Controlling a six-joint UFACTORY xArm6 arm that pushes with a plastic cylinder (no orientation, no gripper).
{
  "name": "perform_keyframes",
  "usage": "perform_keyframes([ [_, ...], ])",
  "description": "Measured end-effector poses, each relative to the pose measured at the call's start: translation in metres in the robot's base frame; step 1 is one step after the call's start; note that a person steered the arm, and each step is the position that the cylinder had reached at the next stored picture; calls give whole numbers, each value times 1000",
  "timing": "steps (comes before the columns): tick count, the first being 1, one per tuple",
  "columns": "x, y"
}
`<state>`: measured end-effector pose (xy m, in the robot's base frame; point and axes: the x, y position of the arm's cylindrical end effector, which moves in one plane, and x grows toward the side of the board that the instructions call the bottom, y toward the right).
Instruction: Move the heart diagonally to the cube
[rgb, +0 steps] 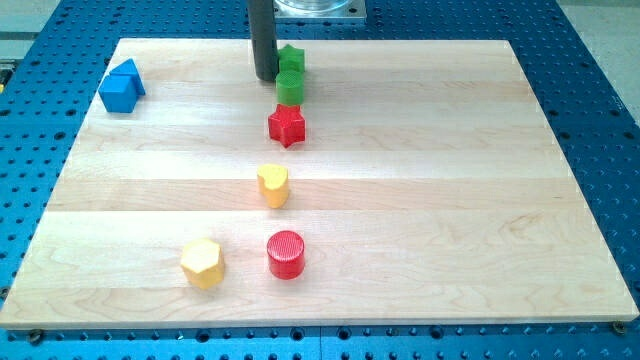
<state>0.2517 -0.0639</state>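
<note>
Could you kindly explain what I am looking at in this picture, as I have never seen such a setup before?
This is the one camera view, looking down at a pale wooden board on a blue perforated table. The dark rod at the top belongs to a robot arm; my tip pushes blocks and holds nothing. It stands just left of the green blocks. Below them lie a red star block, a yellow heart block, a red cylinder block and a yellow hexagonal block. A blue cube-like block sits top left.
</note>
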Motion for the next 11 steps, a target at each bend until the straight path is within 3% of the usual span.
perform_keyframes([
  [1,-16,-2],
  [2,11,-47],
  [3,75,-56],
  [4,97,-32],
  [5,147,-37],
  [6,198,-5],
  [8,230,111],
  [10,241,-55],
  [11,239,3],
])
